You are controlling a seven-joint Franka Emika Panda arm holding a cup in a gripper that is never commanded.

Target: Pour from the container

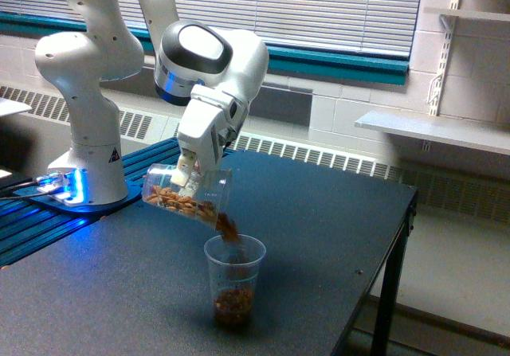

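Observation:
The container (185,195), a clear tumbler with brown nut-like pieces inside, lies tipped on its side in the air, mouth toward the exterior view's right and slightly down. My gripper (186,174) is shut on it from the side. Brown pieces (229,228) spill from its mouth into a smaller clear cup (234,280) that stands upright on the dark table (319,228) just below. A layer of brown pieces covers the cup's bottom.
The arm's white base (84,149) stands at the exterior view's left on a blue-lit rail. The table's edge runs down the right side, with a leg below it. A wall shelf (430,129) and a radiator are behind.

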